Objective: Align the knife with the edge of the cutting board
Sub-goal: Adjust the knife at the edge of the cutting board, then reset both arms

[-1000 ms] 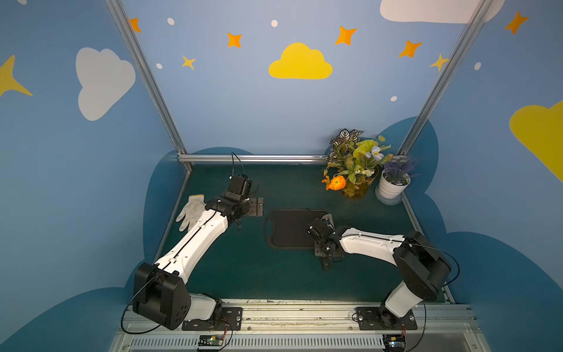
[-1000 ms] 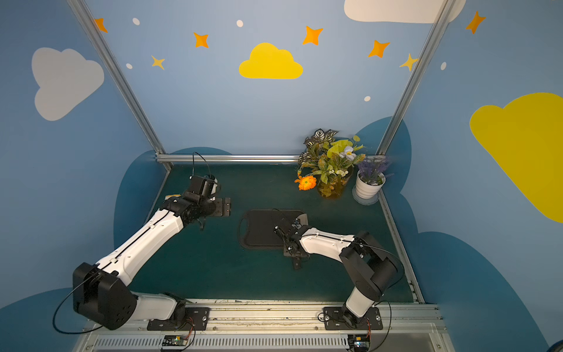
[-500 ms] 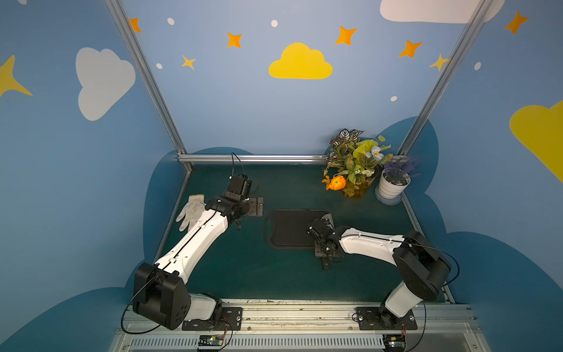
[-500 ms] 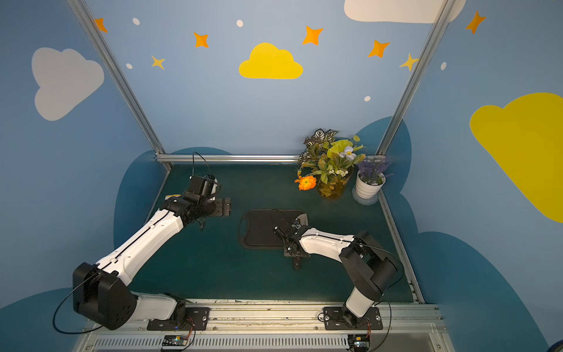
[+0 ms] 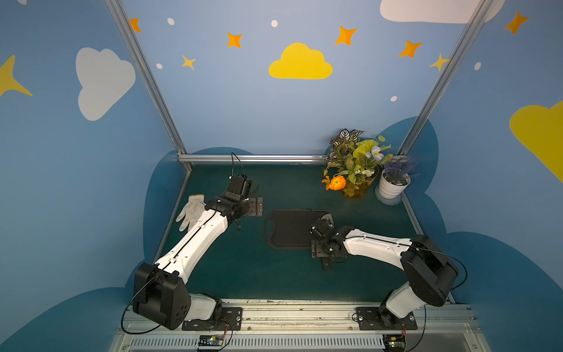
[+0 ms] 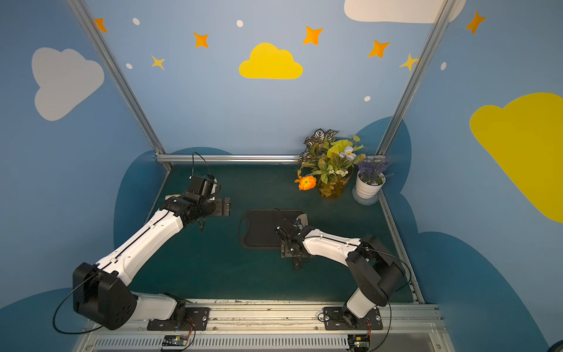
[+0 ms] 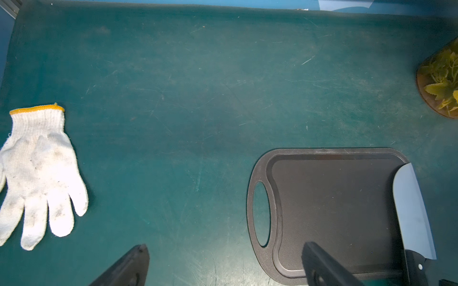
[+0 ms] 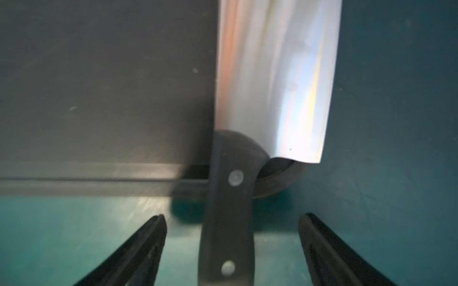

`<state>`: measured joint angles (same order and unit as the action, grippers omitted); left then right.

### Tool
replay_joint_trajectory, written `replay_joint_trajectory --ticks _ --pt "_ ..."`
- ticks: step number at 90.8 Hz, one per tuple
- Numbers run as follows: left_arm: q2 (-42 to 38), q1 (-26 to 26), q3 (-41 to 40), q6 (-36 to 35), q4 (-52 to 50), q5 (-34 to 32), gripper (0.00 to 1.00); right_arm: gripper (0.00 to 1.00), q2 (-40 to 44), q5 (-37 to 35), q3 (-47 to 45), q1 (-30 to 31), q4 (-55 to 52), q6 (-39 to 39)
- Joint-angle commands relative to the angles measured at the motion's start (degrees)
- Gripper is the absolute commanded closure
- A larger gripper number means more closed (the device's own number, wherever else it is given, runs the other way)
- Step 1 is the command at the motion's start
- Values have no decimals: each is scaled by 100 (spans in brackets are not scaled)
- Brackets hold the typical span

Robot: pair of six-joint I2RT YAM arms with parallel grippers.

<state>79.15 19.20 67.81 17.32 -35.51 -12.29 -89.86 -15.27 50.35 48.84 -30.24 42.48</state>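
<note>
While flat along the cutting board [image 8: 99, 86] edge, knife [image 8: 272, 74] between released right jaws; left jaws wide.

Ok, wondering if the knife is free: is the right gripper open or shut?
Open. Fingers of the right gripper stand clear of the knife handle, a gap on each side.

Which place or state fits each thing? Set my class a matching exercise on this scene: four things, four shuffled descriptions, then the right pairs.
Things
1. knife
2. cutting board
3. glove
4. right gripper

Descriptions
A. white with a yellow cuff, lying apart from the board
B. open, one finger on each side of a black handle
C. black, with an oval hole at one end
D. lying along the board's end opposite the hole

Pairs: 1-D, 2-C, 3-A, 4-B
</note>
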Motion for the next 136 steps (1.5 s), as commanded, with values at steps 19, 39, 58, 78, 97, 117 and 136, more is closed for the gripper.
replay_joint_trajectory --ticks 19,39,58,78,97,117,136 --pt "-30 -111 -44 -12 50 -101 0 2 1319 469 105 -283 -292 -472" --pt "-144 -185 -204 -93 255 -290 0 2 2250 64 230 -872 -571 -662" --pt "-486 -302 -676 -245 872 -731 0 2 2803 254 346 -1980 -522 -1442" --pt "-1053 -510 -1643 -526 2207 -1051 0 2 2585 457 375 -3611 -279 -1631" --pt "-1260 -767 -2672 -806 3771 -1418 0 2 2338 187 -11 -4570 556 -1464" --pt "-897 -1082 -3121 -949 4620 -1536 0 2 2140 -327 -513 -4751 1787 -1797" --pt "-467 -1228 -3310 -1216 5156 -1260 0 2 2110 -798 -1120 -4768 2948 -2455"
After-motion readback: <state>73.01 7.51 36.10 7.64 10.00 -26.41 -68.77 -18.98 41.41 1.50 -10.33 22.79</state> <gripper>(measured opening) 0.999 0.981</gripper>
